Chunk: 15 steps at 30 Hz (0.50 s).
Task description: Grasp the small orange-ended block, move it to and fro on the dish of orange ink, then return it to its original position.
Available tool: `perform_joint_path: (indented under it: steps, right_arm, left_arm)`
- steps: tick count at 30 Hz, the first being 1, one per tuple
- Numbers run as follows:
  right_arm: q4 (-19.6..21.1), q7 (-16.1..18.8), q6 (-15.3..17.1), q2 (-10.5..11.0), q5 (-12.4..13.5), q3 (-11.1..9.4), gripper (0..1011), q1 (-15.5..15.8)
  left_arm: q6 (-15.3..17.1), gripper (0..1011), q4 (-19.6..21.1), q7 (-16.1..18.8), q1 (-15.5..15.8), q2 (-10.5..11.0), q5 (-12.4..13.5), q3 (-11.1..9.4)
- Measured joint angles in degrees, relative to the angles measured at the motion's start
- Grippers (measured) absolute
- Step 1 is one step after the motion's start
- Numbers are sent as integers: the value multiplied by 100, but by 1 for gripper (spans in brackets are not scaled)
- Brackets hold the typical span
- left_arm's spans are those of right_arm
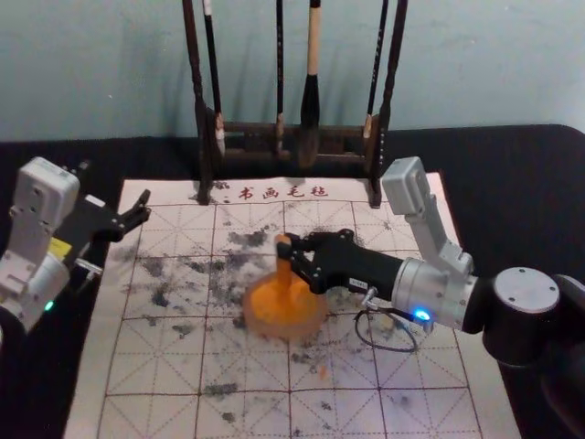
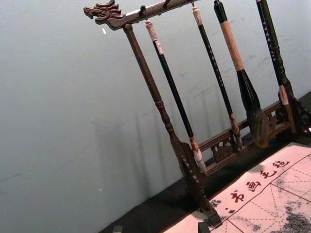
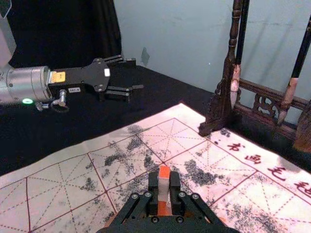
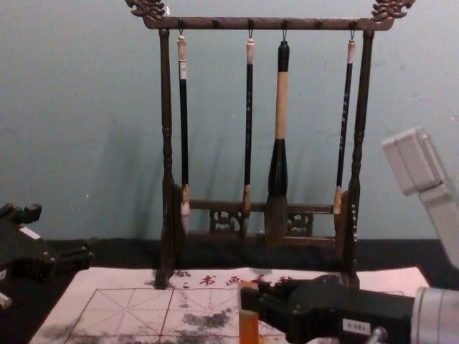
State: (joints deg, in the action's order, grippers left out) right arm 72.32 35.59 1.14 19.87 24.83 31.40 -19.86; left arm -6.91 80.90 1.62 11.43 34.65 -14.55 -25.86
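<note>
Block (image 1: 282, 266) with an orange end stands roughly upright in the head view, pinched by the right gripper (image 1: 296, 260) over the dish of orange ink (image 1: 260, 326); its lower part blends into the orange, so the exact point of contact cannot be told. The right arm reaches in over the mat (image 1: 164, 366), its gripper closed round the block's upper part. Off at the mat's left side, the left gripper (image 1: 137, 212) is held up near the far left corner, its tips parted. Behind, at the mat's far edge, stands the brush rack (image 1: 198, 101). In the left wrist view, four brushes hang from the rack's top bar, among them a thick brush (image 2: 248, 90) with a pale wooden band on its handle, and the lettering (image 2: 252, 185) runs along the mat's edge. In the right wrist view, the block is gripped between the two black fingertips, an orange end above and a white stretch beneath, with more orange lower down. Dark ink smudges (image 3: 199, 174) spot the mat beyond. In the chest view, the block is upright at the right gripper's tips, in front of the rack.
</note>
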Motion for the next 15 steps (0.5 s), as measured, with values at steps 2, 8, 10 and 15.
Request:
perform_joint_path:
  steps: [2, 8, 10, 15]
  right_arm:
    - [-15, -27, 10, -15, 15, 19, 138, -13]
    - [-72, -76, -54, -33, 7, 69, 138, -18]
    - [-98, -87, -105, -36, 1, 76, 138, -14]
    - [-151, -90, -220, -43, -15, 77, 138, 6]
  left_arm:
    - [0, 1001, 0, 0, 1, 0, 0, 0]
    - [0, 1001, 0, 0, 0, 0, 0, 0]
    - [0, 1001, 0, 0, 0, 0, 0, 0]
    - [0, 1001, 0, 0, 0, 0, 0, 0]
